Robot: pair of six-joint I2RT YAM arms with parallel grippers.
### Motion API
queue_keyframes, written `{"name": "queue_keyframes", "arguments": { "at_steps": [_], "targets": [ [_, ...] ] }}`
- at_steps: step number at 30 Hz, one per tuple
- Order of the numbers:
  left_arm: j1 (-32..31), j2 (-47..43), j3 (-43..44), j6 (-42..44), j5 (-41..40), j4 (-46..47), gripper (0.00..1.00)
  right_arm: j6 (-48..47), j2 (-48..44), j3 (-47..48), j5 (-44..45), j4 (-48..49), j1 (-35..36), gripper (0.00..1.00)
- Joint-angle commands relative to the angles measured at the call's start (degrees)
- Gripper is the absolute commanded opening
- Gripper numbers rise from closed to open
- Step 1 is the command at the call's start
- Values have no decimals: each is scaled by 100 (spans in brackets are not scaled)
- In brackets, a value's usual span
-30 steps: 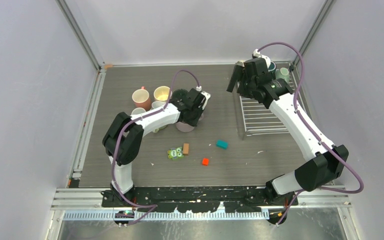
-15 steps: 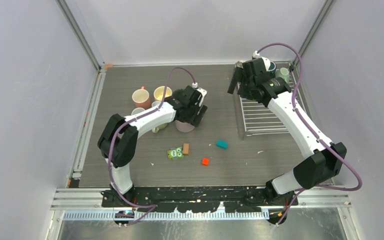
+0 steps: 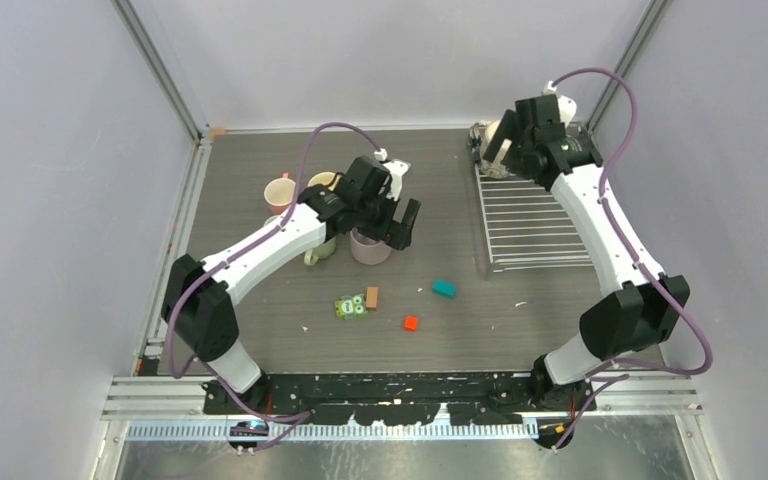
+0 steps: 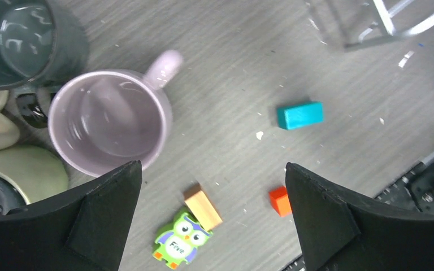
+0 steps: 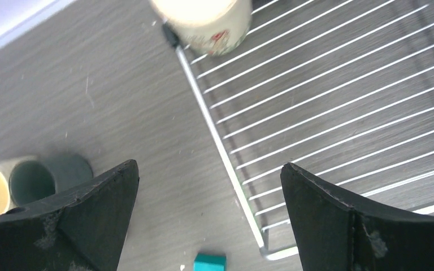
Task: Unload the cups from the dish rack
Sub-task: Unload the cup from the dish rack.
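Unloading seems midway: left end effector (image 4: pixel 212 166) gapes empty above the mauve cup (image 4: pixel 110 127) on the tabletop (image 4: pixel 248 68), while right end effector (image 5: pixel 209 165), wide open, must descend onto the cream cup (image 5: pixel 203 20) at a corner of the dish rack (image 5: pixel 220 141).

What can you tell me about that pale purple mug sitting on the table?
The mauve mug looks like glossy ceramic, with one rounded handle. It stands upright and empty on the grey wood-grain table, close beside a dark teal mug and a pale green mug; whether they touch is unclear. The left claw hangs open over it, not gripping.
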Motion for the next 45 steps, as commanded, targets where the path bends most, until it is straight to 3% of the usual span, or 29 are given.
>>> {"name": "queue_keyframes", "arguments": {
  "at_steps": [1,9,16,32,45],
  "targets": [
    [-213,-450,322,-164,526,-440,100,-32,300,534,3,363,-538,100],
    [-478,-748,302,-2,704,-739,100,-172,708,166,-791,1824,-1808,100],
    [-522,-947,13,-68,921,-571,100,-516,1236,127,-865,2603,-2202,98],
    [-561,-1046,-131,16,990,-569,100,-584,2807,694,-751,3025,-2784,65],
    [-561,-913,-139,23,1038,-580,100,-862,3534,1090,-1086,3131,-2948,52]
  ]
}}
